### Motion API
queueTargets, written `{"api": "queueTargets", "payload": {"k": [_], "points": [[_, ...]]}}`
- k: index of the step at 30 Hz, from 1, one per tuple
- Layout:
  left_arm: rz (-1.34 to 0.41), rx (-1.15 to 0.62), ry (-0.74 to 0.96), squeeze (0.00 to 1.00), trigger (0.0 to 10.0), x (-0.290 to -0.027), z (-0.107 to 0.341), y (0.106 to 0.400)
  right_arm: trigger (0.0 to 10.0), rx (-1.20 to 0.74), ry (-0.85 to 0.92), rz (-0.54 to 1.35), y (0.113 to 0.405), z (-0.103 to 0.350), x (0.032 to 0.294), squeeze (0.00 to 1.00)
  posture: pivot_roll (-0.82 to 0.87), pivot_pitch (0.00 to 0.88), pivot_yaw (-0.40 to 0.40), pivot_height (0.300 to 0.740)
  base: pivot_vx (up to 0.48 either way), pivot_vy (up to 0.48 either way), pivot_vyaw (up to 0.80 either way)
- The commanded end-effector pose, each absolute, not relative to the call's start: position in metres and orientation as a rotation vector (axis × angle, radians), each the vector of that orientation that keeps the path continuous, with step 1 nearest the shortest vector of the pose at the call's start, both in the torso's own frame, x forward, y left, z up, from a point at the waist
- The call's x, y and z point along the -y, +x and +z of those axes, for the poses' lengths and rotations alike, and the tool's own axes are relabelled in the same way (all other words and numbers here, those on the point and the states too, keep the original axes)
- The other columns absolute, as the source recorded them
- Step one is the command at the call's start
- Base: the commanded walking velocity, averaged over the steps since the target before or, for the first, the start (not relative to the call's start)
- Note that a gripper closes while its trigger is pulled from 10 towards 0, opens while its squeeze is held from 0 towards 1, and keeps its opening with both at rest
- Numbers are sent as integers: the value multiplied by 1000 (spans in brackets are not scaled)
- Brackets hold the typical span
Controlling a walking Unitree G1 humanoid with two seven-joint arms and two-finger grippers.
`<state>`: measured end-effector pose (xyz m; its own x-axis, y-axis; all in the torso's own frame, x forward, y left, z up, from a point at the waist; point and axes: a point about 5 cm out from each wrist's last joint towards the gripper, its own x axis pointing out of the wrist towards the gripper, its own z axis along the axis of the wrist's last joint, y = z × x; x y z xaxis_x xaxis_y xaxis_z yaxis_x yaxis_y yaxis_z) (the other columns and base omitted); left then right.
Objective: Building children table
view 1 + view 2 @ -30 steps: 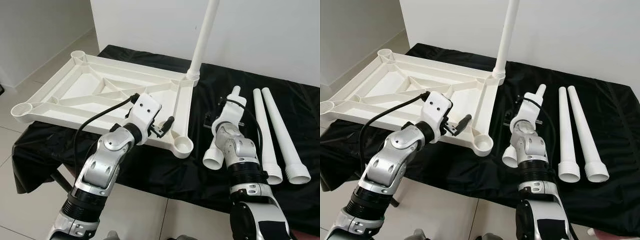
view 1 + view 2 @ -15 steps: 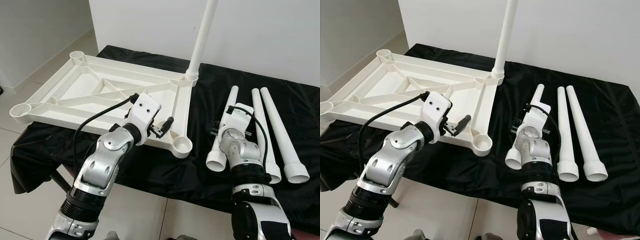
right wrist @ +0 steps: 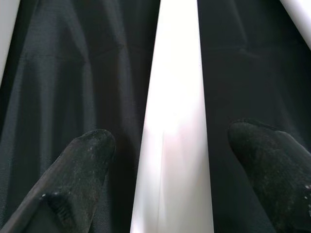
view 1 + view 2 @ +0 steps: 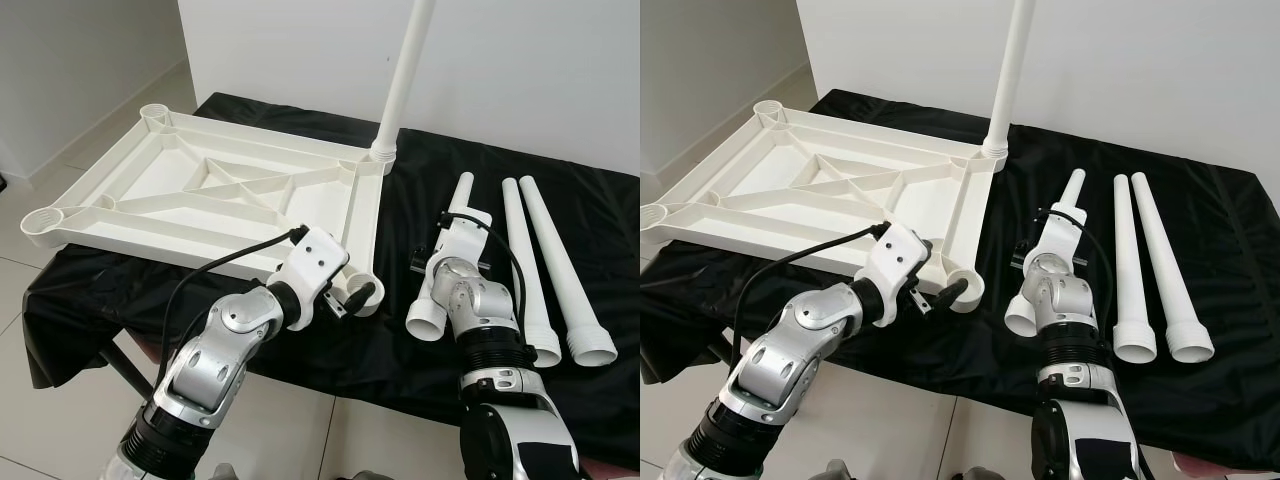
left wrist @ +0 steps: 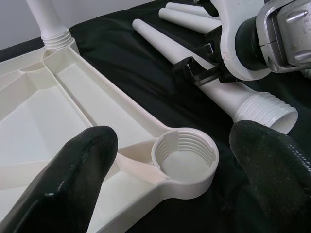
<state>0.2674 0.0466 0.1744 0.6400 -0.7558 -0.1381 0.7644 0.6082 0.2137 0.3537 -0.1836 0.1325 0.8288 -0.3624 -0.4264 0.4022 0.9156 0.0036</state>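
White tabletop (image 4: 200, 190): upside down on a black cloth (image 4: 600, 250), its far-left corners overhanging the cloth edge above tiled floor (image 4: 40, 330). One leg (image 4: 408, 70) stands upright in the far right corner socket. Near right socket (image 5: 184, 158): open, at the panel's near edge.

Left gripper (image 5: 175, 170): fingers spread, straddling that socket, holding nothing.

Three loose legs on the cloth to the right of the panel, long axes running near to far, wide threaded ends toward the robot.

Right gripper (image 3: 180, 170): fingers apart over the nearest loose leg (image 4: 1040, 270), not clamped. Bare cloth lies between panel and legs.
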Motion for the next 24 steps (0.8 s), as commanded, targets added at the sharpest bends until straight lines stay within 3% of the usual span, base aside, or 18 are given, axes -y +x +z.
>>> {"api": "queueTargets", "payload": {"k": [1, 21, 22, 24], "points": [[-898, -37, 268, 0, 10000, -46, 176, 266, 10000, -530, 88, -420, 345, 111, 186, 0, -22, 0, -34, 740, 0, 0, 0], [-886, -28, 279, 0, 10000, -50, 181, 266, 10000, -761, 295, -397, 330, 83, 177, 0, -19, 0, -40, 740, 0, 0, 0], [-888, -28, 279, 0, 10000, -50, 181, 266, 8510, -772, 294, -401, 330, 83, 178, 0, -20, 0, -40, 740, 0, 0, 0], [-887, -27, 280, 0, 10000, -50, 182, 266, 8118, -797, 315, -407, 329, 81, 178, 0, -20, 0, -40, 740, 0, 0, 0]]}}
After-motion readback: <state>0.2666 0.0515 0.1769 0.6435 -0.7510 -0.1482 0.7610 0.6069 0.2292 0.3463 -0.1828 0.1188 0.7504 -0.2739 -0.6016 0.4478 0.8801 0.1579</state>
